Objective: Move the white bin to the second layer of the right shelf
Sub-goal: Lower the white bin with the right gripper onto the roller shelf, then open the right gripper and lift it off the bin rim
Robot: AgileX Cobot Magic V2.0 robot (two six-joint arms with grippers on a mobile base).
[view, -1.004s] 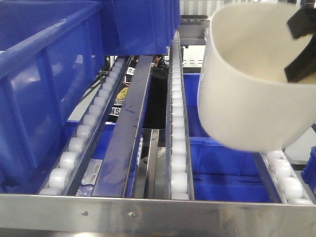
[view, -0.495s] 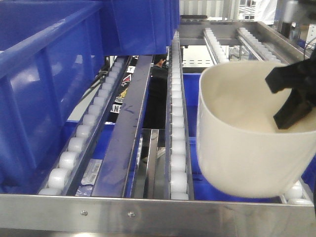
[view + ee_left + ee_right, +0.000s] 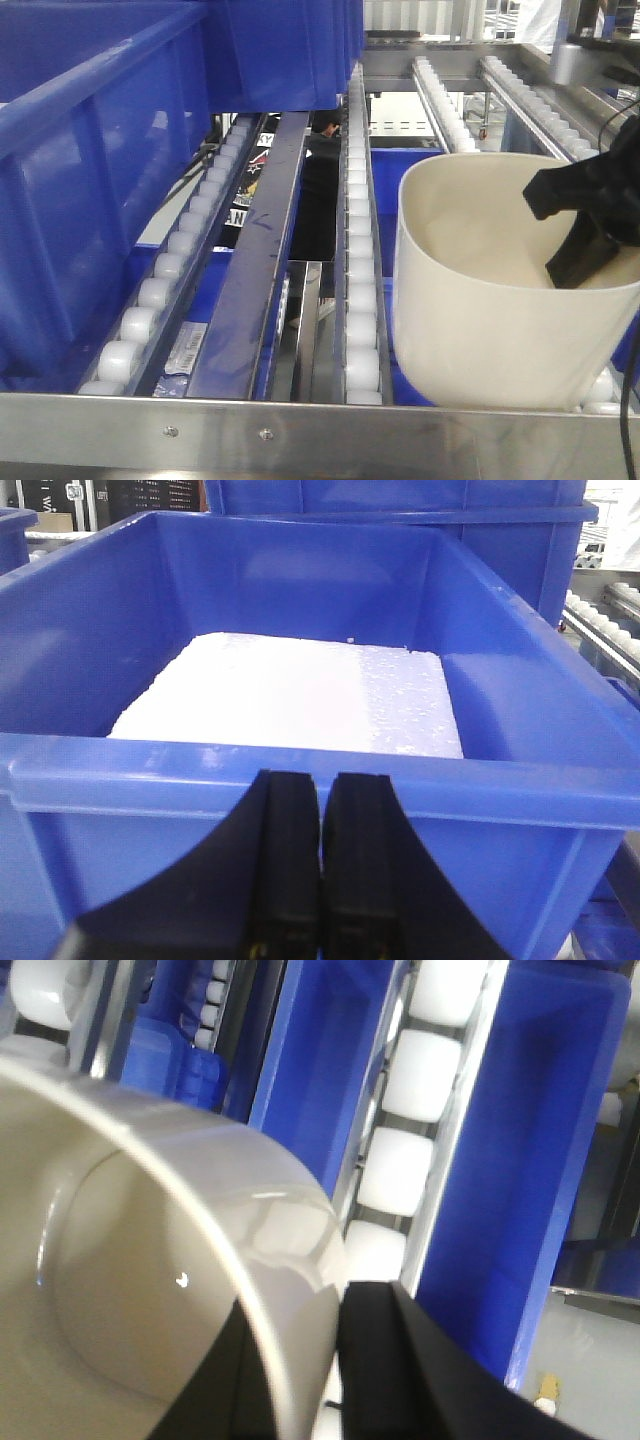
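A large blue bin fills the shelf's left side, cut off by the frame. The right shelf second layer slopes its white rollers down to a riveted front lip. At its front right corner stands the white bin, smooth and cream, base hidden behind the lip. The right gripper pinches its wall. The left gripper has its jaws pressed together before a foam-filled blue bin.

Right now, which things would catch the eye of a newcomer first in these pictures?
First the white bin, low at the right front of the roller shelf, with the right gripper clamped on its rim. Then the large blue bins filling the left lane. In the left wrist view, the shut left gripper faces a blue bin holding white foam.
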